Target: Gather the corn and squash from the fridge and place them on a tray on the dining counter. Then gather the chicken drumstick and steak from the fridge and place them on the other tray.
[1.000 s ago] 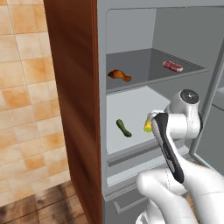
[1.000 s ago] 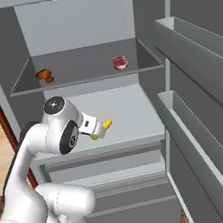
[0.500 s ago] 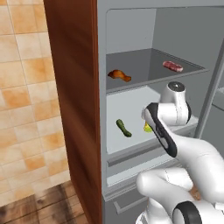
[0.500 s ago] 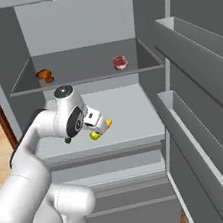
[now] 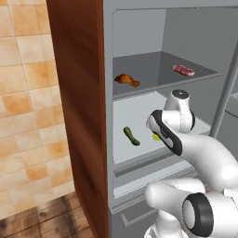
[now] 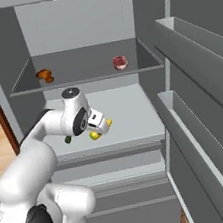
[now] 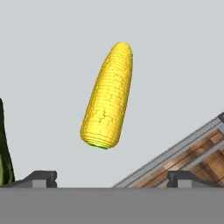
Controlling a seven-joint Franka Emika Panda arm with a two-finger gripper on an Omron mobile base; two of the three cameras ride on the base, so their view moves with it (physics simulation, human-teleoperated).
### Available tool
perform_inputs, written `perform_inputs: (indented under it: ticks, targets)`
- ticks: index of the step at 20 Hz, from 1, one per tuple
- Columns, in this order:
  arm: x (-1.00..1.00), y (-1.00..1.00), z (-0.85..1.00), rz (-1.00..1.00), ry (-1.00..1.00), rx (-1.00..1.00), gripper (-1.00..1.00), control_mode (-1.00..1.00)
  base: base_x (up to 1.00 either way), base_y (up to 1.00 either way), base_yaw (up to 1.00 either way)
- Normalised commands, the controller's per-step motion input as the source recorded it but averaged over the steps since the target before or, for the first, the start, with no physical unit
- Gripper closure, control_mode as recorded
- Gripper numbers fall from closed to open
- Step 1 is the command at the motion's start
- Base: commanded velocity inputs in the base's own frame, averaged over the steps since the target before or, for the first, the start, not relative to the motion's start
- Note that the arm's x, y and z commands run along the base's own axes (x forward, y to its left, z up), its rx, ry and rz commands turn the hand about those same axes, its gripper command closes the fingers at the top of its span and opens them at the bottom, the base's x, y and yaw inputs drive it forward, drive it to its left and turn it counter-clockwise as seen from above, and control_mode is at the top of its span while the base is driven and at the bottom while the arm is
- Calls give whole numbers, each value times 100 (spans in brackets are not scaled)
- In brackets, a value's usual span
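Note:
A yellow corn (image 7: 108, 98) lies on the fridge's lower shelf (image 6: 133, 110), straight ahead of my gripper (image 7: 113, 179). Both fingertips (image 7: 41, 178) stand wide apart and open, with nothing between them. From the right base view, my gripper (image 6: 102, 129) hovers right over the corn (image 6: 94, 135). The green squash (image 5: 131, 135) lies on the same shelf, just left of the corn (image 5: 156, 137), and shows at the left edge as squash (image 7: 3, 153). On the upper shelf rest the chicken drumstick (image 5: 126, 80) at the left and the steak (image 5: 183, 70) at the right. The trays are out of view.
The open fridge door (image 6: 202, 95), with its shelf bins, stands close on the right. A brown wooden panel (image 5: 76, 107) flanks the fridge on the left. A closed drawer (image 6: 118, 175) sits below the lower shelf.
The arm has reached further into the fridge, and the hand has come down over the corn. The jaws have stayed open. The food has not moved.

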Motion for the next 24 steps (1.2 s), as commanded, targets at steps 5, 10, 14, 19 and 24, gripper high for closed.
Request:
perform_inputs:
  ticks: [5, 10, 14, 19, 24]
  targets:
    - [31, 0, -29, 0, 0, 0, -100, -100, 0, 0, 0]
    - [34, 0, -20, -1, 1, 1, -100, -100, 0, 0, 0]
    - [28, 0, -26, 0, 0, 1, -100, -100, 0, 0, 0]
    - [21, 0, -41, 0, 0, 0, -100, -100, 0, 0, 0]
    - [7, 0, -40, 0, 0, 1, 100, -100, 0, 0, 0]
